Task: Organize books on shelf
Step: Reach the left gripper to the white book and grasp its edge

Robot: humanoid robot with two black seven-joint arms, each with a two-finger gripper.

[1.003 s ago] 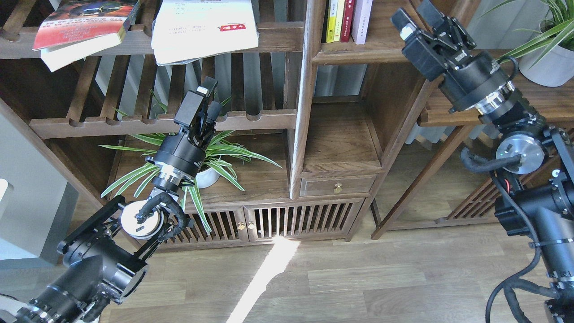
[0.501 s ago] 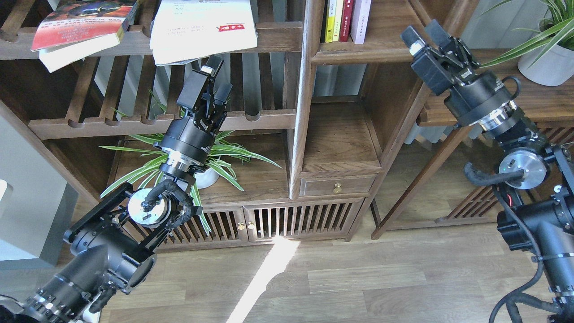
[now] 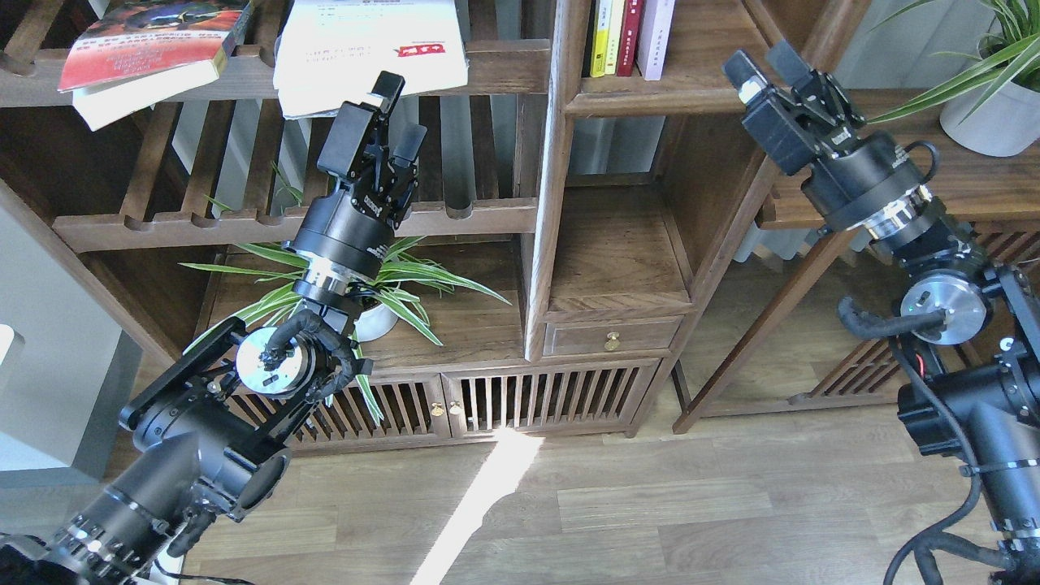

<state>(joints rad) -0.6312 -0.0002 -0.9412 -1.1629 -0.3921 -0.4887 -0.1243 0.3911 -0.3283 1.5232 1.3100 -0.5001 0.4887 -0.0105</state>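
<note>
A thick book with a red-orange and dark cover [image 3: 146, 36] lies flat on the upper slatted rack at top left. A large white book with a red logo [image 3: 366, 49] lies beside it and overhangs the rail. A thin pale booklet shows clearly under the red-orange book. The shelf [image 3: 699, 61] is the dark board flooring the narrow cubby at top centre. My left gripper [image 3: 396, 122] is open and empty, just below the white book's front edge. My right gripper [image 3: 764, 61] is open and empty, at the cubby's right post.
Several upright books [image 3: 630, 36] stand at the cubby's left. A spider plant in a white pot [image 3: 374, 321] sits on the wide board under my left arm. Another potted plant [image 3: 991, 122] stands far right. A slatted rack rail [image 3: 471, 219] crosses behind my left gripper.
My left gripper has risen and moved right, up to the white book's underside. My right gripper has dropped slightly and shifted right, then held still.
</note>
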